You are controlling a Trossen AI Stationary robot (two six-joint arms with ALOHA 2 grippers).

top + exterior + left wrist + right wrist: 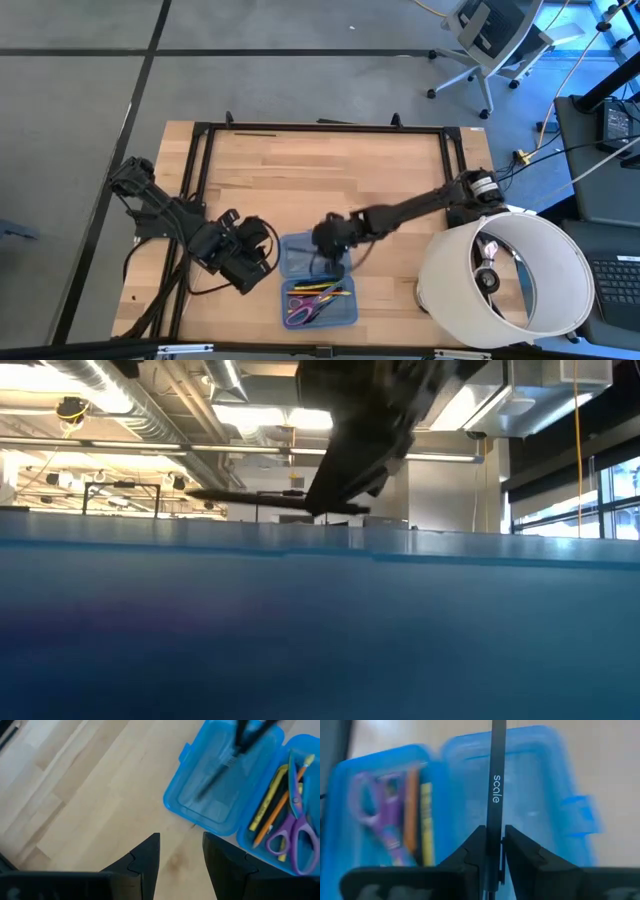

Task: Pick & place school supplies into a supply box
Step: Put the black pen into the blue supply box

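Note:
The open blue supply box (318,285) lies flat near the table's near edge. Its near half (285,810) holds purple scissors (295,837), a yellow pencil (267,795), an orange pencil (280,812) and other sticks. Its far half (220,785) is bare. My right gripper (330,240) hangs over that far half, shut on a black pen (495,790) lettered "scale". My left gripper (181,845) is open and high over the bare wood just left of the box (250,255). In the low view the box wall (320,630) fills the foreground, with the pen (270,497) above it. My right gripper pinches the black pen's shaft (495,820) between its two fingers (472,847), just below the lettering. The pen sticks out forward past the fingertips. It is lifted clear above the box's bare far half and looks about level in the low view.
A large white drum (510,275) stands at the table's near right corner, close to the right arm's base. A black frame (320,128) runs around the tabletop. Bare wood (320,180) lies on the far side of the box. An office chair (495,40) stands beyond the table.

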